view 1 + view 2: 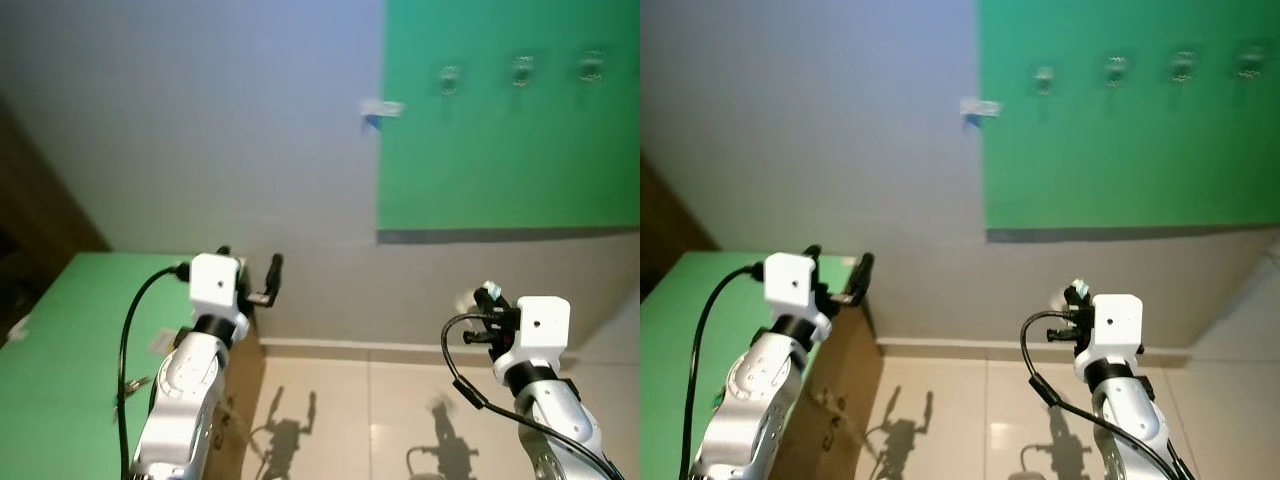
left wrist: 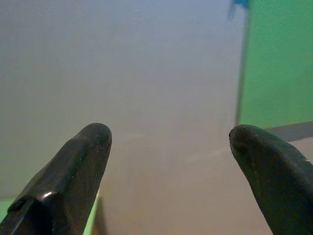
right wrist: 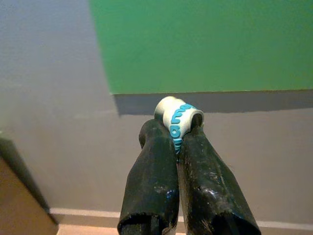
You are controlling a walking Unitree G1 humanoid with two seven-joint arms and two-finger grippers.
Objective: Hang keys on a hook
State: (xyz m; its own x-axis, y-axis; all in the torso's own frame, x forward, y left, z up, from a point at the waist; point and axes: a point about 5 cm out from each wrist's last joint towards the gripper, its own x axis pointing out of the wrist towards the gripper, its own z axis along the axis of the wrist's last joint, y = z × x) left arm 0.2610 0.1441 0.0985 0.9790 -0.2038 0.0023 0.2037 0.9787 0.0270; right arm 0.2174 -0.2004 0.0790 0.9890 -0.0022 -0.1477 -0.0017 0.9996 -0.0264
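A green board (image 1: 500, 150) hangs on the grey wall, with a row of small metal hooks (image 1: 522, 70) near its top. My right gripper (image 3: 178, 128) is raised below the board, shut on a white key strap with teal lettering (image 3: 179, 119); the same strap (image 1: 489, 294) peeks past the wrist in the eye view. The keys themselves are hidden. My left gripper (image 1: 262, 277) is open, held up over the edge of a green-topped surface (image 1: 70, 350), and its black fingers (image 2: 73, 171) have nothing between them.
A small white and blue tag (image 1: 380, 110) sticks to the wall at the board's left edge. A brown cardboard side (image 1: 240, 400) drops from the green-topped surface to the tiled floor (image 1: 380, 420). A white skirting strip (image 1: 350, 347) runs along the wall's base.
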